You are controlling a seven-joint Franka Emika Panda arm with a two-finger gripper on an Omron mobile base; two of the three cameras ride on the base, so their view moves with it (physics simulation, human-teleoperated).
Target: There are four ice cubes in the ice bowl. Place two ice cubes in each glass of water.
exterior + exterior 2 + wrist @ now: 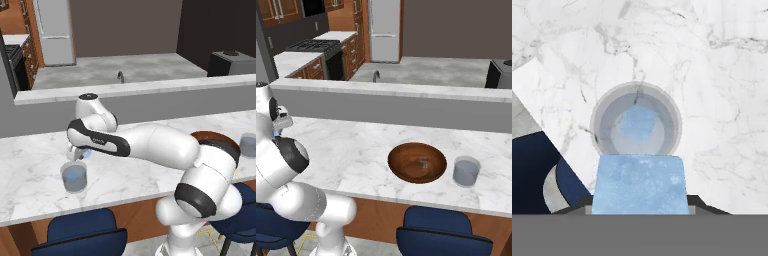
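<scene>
Gripper: the two-finger gripper [80, 153] was held near the left glass, its fingers pinched on a small pale-blue translucent ice cube [639, 184]; in the hand view this held cube was seen between the dark fingertips, beside the glass opening.
Left glass: a short clear cylindrical tumbler with a bluish-grey tint [75, 176] was stood upright on the white marble counter [30, 170], near its front edge; a second pale-blue ice cube [639, 123] was seen lying inside it.
Right glass: the other alike clear tumbler [466, 171] was stood upright just right of the bowl, apart from it; whether it held ice could not be told.
Ice bowl: the wide, shallow, round dark reddish-brown wooden bowl [417, 162] was placed on the counter, well to the right of the left glass; a faint pale shape [424, 162] was seen in its middle, too indistinct to count cubes.
Stools: dark blue padded seats [443, 230] were set along the near side of the counter.
</scene>
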